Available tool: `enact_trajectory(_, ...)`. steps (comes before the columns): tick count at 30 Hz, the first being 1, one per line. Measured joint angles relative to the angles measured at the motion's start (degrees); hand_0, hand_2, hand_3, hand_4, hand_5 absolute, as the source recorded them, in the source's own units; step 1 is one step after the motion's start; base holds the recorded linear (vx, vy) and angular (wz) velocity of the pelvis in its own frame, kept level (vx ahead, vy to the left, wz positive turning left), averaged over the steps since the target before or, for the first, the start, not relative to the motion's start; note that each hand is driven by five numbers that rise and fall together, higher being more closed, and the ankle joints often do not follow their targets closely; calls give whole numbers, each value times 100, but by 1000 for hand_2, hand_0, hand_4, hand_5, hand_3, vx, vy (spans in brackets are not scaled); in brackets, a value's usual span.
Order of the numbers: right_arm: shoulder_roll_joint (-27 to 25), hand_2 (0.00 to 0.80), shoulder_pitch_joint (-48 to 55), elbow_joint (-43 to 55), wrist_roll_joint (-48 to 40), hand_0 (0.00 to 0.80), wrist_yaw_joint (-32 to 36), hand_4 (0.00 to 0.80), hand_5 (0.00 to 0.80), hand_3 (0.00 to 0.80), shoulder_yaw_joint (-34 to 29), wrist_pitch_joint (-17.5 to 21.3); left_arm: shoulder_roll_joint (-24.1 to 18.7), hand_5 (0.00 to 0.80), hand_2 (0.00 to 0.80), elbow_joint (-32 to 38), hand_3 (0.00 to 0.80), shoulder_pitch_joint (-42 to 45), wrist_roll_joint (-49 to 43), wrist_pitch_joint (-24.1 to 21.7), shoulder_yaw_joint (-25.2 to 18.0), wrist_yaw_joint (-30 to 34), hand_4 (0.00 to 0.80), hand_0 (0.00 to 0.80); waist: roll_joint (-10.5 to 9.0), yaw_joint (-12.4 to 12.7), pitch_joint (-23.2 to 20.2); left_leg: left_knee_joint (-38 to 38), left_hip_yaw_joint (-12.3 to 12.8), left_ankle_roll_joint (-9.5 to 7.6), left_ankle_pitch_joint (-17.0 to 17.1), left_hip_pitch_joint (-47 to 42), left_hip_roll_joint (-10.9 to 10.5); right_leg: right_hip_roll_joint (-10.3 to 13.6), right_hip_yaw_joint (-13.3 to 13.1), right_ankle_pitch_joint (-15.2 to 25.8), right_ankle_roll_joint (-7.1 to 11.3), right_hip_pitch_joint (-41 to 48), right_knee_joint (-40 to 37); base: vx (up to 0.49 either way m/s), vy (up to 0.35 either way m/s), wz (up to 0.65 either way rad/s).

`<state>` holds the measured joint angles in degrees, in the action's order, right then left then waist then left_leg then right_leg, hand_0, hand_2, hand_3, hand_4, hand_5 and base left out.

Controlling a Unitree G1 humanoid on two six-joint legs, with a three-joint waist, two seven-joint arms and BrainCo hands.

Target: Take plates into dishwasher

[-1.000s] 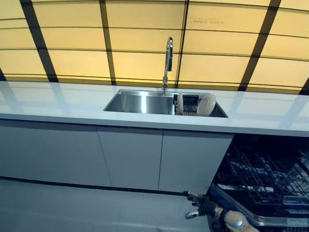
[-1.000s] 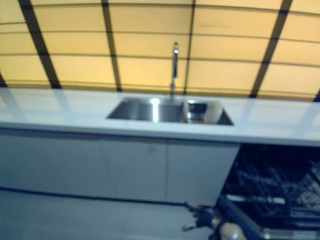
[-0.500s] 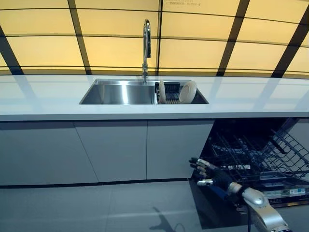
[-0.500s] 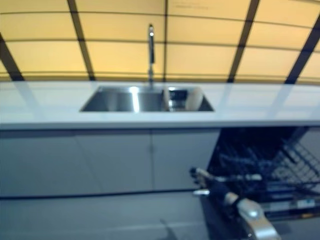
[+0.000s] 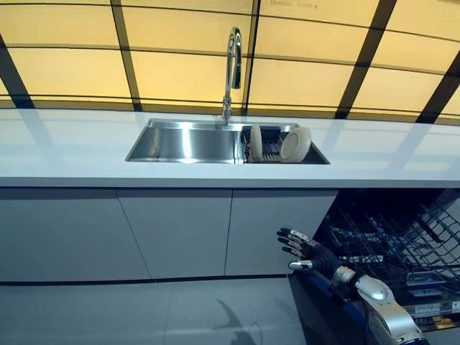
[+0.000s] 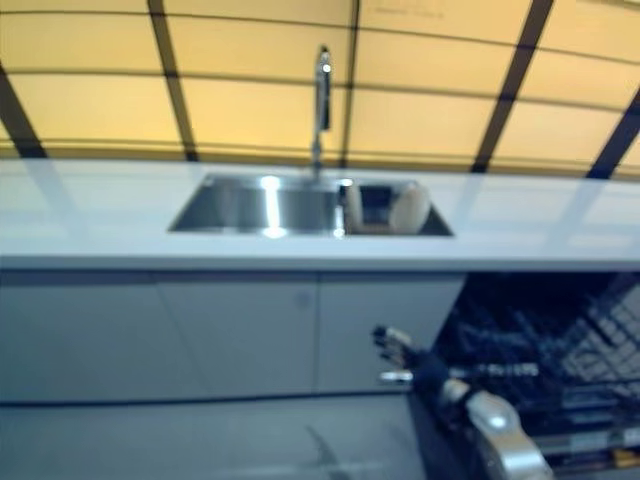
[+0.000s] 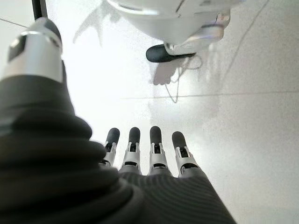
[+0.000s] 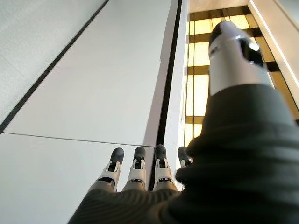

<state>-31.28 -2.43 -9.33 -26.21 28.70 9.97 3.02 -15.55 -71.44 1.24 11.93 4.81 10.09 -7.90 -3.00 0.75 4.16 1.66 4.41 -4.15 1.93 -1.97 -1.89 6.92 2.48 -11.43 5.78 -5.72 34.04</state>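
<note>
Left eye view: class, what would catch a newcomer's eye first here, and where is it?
The steel sink set in the white counter stands out, with pale plates upright in its right end below a tall tap. At lower right the dishwasher is open, its dark wire rack empty of plates. In front of it the right robot hand is raised with fingers spread, holding nothing.

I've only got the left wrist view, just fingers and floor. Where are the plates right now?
Observer: The plates stand upright in a rack at the right end of the sink; neither hand holds one.
Operator: Is the dishwasher open?
Observer: Yes, the dishwasher is open under the counter, right of the sink, its wire rack showing.
Operator: And the right hand?
Observer: The right hand is empty with straight fingers, low in front of the cabinet beside the dishwasher.
</note>
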Motion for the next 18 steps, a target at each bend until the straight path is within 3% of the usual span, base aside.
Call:
enact_trajectory(1, -14, 0, 49, 54, -25, 0, -21, 0, 0, 0, -4, 7, -64, 0, 0, -13, 0, 13, -1, 64, -4, -1, 0, 0, 46, -91, 43, 83, -172, -20, 27, -53, 40, -69, 271, -5, -11, -88, -407, 224, -90, 16)
enact_trajectory(3, -46, 0, 123, 50, -44, 0, -67, 0, 0, 0, -59, 22, -105, 0, 0, -26, 0, 56, -4, 113, -1, -6, 0, 0, 24, -314, 59, 122, -261, -16, 21, -113, 20, -89, 431, 95, 49, -282, -1112, 259, -114, 28)
enact_trajectory(5, -110, 0, 180, -13, -158, 0, -83, 0, 0, 0, -107, 42, -85, 0, 0, -54, 0, 9, -57, 117, -1, -5, 0, 0, 66, -519, 150, 139, -482, -24, 27, -142, 21, -124, 413, 438, 162, -343, -2100, 370, -150, 54)
enact_trajectory(7, -110, 0, 253, -25, -235, 0, -133, 0, 0, 0, -168, 61, -50, 0, 0, -187, 0, -146, -202, 171, -4, -3, 0, 0, 81, -777, 238, 148, -757, -8, 15, -171, 22, -63, 319, 1092, 350, -465, -3190, 358, -145, 65)
enact_trajectory(9, -109, 0, 281, -25, -255, 0, -139, 0, 0, 0, -286, 60, -29, 0, 0, -187, 0, -179, -221, 181, -6, -2, 0, 0, 74, -818, 287, 273, -844, 24, -7, -364, 28, 43, 320, 1490, 407, -479, -3845, 291, -152, 37)
enact_trajectory(11, -104, 0, 293, -5, -271, 0, -142, 0, 0, 0, -528, 56, -20, 0, 0, -186, 0, -157, -221, 195, -9, -2, 0, 0, 71, -803, 363, 298, -957, 211, -135, -550, 63, 198, 315, 1648, 457, -480, -3894, 220, -191, 33)
enact_trajectory(13, -95, 0, 294, -2, -293, 0, -165, 0, 0, 0, -603, 54, -73, 0, 0, -181, 0, -24, -219, 200, -20, -6, 0, 0, -57, -766, 339, 327, -983, 441, -280, -736, 76, 286, 370, 1474, 527, -388, -3563, 146, -187, 28)
enact_trajectory(14, -90, 0, 261, -25, -371, 0, -189, 0, 0, 0, -586, 55, -99, 0, 0, -199, 0, 15, -218, 206, -45, -11, 0, 0, -133, -752, 365, 281, -943, 582, -414, -852, 119, 299, 359, 1587, 425, -320, -3461, 183, -168, 20)
enact_trajectory(15, -89, 0, 223, -23, -376, 0, -246, 0, 0, 0, -587, 56, -41, 0, 0, -203, 0, 33, -217, 214, -61, -5, 0, 0, -4, -750, 438, 120, -935, 735, -535, -837, 285, 125, 402, 1609, 430, -270, -3392, 219, -154, 30)
enact_trajectory(16, -88, 0, 160, -20, -370, 0, -336, 0, 0, 0, -541, 55, 15, 0, 0, -205, 0, 24, -211, 217, -61, -8, 0, 0, 70, -752, 490, -96, -879, 724, -661, -800, 431, -23, 412, 1684, 328, -231, -3364, 206, -85, 31)
enact_trajectory(18, -95, 0, 66, -22, -368, 0, -436, 0, 0, 0, -506, 55, 105, 0, 0, -207, 0, 50, -212, 215, -68, -8, 0, 0, 99, -758, 493, -191, -658, 723, -769, -862, 475, -140, 419, 1893, 34, -202, -3220, 251, -53, 21)
